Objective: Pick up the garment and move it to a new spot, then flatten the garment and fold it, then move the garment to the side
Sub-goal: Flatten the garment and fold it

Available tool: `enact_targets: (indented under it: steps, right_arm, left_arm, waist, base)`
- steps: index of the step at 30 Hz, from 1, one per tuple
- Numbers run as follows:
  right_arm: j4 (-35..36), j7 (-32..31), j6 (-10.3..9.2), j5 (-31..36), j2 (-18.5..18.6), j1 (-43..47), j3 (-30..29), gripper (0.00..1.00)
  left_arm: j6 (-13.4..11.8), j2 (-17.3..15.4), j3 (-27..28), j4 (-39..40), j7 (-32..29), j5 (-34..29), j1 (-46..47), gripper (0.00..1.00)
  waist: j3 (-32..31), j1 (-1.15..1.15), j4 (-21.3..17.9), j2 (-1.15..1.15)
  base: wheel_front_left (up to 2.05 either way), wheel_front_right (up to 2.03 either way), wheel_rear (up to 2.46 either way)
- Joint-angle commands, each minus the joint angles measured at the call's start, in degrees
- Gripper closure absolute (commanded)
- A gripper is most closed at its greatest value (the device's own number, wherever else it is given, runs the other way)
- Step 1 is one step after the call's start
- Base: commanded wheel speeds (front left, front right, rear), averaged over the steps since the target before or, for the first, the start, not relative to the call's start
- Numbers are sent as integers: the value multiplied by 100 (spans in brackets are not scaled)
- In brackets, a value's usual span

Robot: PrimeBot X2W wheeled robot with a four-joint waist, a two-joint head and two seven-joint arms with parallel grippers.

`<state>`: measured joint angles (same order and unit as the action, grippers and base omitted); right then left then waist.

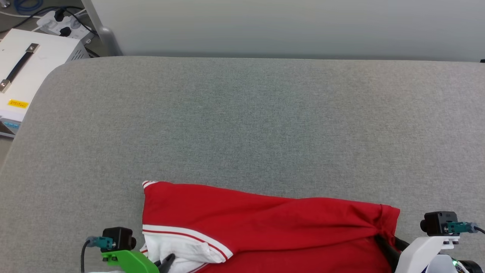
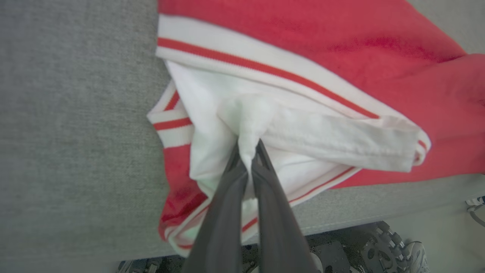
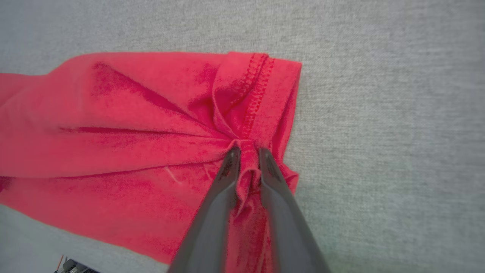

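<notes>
**A:** Where is the garment?
**B:** At the near edge of the grey desk. It lies crosswise and creased, red, with a white sleeve and striped trim at its left end.
**A:** And the grippers?
**B:** The left gripper is at lower left, its dark tip against the white sleeve. The right gripper is at lower right, its jaws at the bunched right hem.
**A:** Anything else?
**B:** A white box with a black handle sits off the desk's far left corner, and a power strip lies behind it.
</notes>
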<state>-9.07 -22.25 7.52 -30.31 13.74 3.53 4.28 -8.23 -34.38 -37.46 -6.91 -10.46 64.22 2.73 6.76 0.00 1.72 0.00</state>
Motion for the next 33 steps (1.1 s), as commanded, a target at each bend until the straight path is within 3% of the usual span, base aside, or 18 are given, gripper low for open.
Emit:
enact_targets:
  steps: [1,8,19,29,33]
  right_arm:
    - [-45,94,-3,-15,-63,131,-14,0]
    - [585,322,-3,7,-139,376,-282,0]
    - [1336,-720,-3,173,-189,592,-1241,0]
    - [1483,-1475,-3,234,-281,445,-1392,0]
    - [1280,-1660,-3,212,-354,289,-1326,0]
  left_arm:
    - [48,101,-22,-22,95,-23,95,0]
    - [-27,143,62,85,879,-663,409,0]
    - [-344,355,489,562,2310,-1350,500,0]
    - [-591,866,1129,893,2543,-2603,422,0]
    - [-455,1141,1415,1030,2545,-3114,226,0]
  waist:
    - [-10,0,15,0]
    - [-133,0,45,0]
    - [-322,0,36,0]
    - [-205,0,265,0]
    - [-92,0,384,0]
  base:
    - [0,0,0]
    - [0,0,0]
    - [0,0,0]
    - [0,0,0]
    - [0,0,0]
